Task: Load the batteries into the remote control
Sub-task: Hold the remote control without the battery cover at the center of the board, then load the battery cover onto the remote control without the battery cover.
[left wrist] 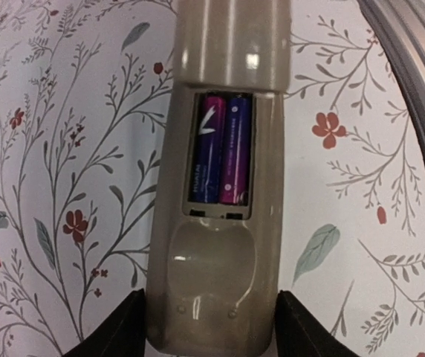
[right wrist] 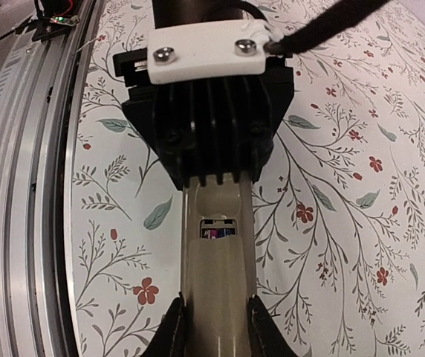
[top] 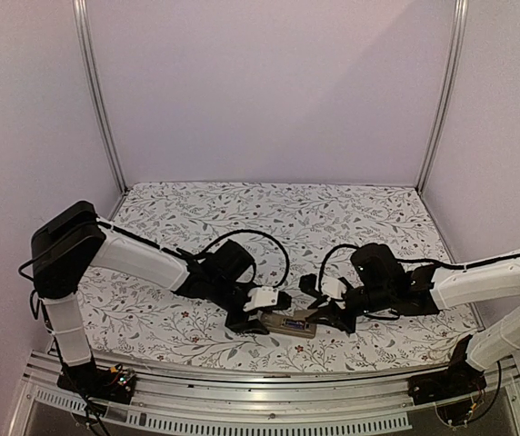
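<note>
The remote control [top: 295, 324] lies back-up on the floral cloth between both arms. In the left wrist view its battery bay is open, and two batteries [left wrist: 220, 149] lie side by side in it, purple and pink-labelled. A grey-beige cover [left wrist: 231, 44] is held above the remote, just past the bay's far end. My left gripper [left wrist: 211, 327] has its dark fingers against both sides of the remote's rounded end [left wrist: 212, 282]. My right gripper [right wrist: 215, 327] is shut on the cover, above the remote's other end [right wrist: 220, 290]. From there only a sliver of the batteries [right wrist: 218, 233] shows past the cover.
The table's metal front rail [right wrist: 19, 186] runs close beside the remote. Black cables [top: 269, 241] loop over the cloth behind the grippers. The left gripper's black body [right wrist: 209, 126] fills the upper middle of the right wrist view.
</note>
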Tool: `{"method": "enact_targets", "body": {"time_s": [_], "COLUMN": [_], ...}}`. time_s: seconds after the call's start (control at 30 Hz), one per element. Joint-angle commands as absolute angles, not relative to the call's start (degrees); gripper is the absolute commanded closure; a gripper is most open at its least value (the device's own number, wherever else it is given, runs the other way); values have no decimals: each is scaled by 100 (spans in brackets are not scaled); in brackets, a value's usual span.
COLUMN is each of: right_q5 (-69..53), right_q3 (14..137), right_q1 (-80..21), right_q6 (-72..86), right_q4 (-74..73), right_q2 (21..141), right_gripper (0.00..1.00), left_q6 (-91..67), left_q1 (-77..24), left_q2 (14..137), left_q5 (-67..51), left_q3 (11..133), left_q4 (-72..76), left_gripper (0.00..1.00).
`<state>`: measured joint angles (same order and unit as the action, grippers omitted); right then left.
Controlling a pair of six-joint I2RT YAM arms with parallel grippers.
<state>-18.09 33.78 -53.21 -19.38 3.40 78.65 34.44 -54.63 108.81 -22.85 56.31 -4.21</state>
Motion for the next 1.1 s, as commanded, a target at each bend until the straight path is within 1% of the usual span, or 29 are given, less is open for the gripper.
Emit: {"method": "enact_targets", "body": {"time_s": [0.0,0.1,0.2,0.33,0.47,0.57,0.63,0.8,0.87,0.93,1.0,1.07], "right_q5": [-1895,-1890,-1901,-1996,-2006,-2139,-2288,-2409,-2468,-2487,-2486,-2535], "right_q3": [3364,3409,3410,3385,3324,3390,3511,3731,3750,3782,3845,3914], "right_q1": [-5287,-5267,-5231,-5221,-5221,-5221,-5221,-5221,-5221,-5221,-5221,-5215], "right_q6": [-1978,-1984,-1986,-2038,-2294,-2505,-2633,-2863,-2894,-2887,-2837,-2771], "right_q4": [553,554,586,582,706,798,808,836,880,898,905,924], "right_q2": [7805,7843,7836,7780,7829,7987,8135,8604,8706,8814,8949,9062], "right_gripper": [100,100,100,100,100,100,100,100,100,100,100,100], "left_q6": [3353,3319,3350,3314,3118,3079,3014,2857,2856,2849,2828,2822], "left_q1": [-5548,-5558,-5548,-5452,-5432,-5433,-5434,-5431,-5427,-5427,-5426,-5424], "left_q2": [11021,10978,10845,10693,10576,10373,10297,10336,10332,10315,10303,10305], "left_q5": [-1993,-1913,-1765,-1493,-1493,-1425,-1441,-1503,-1511,-1524,-1544,-1576], "left_q3": [5573,5549,5440,5261,5184,4945,4853,4908,4904,4896,4896,4896], "left_q4": [-354,-359,-345,-377,-680,-571,-507,-575,-585,-593,-601,-606], "left_gripper": [48,57,62,62,62,61,59,47,36,29,25,24]}}
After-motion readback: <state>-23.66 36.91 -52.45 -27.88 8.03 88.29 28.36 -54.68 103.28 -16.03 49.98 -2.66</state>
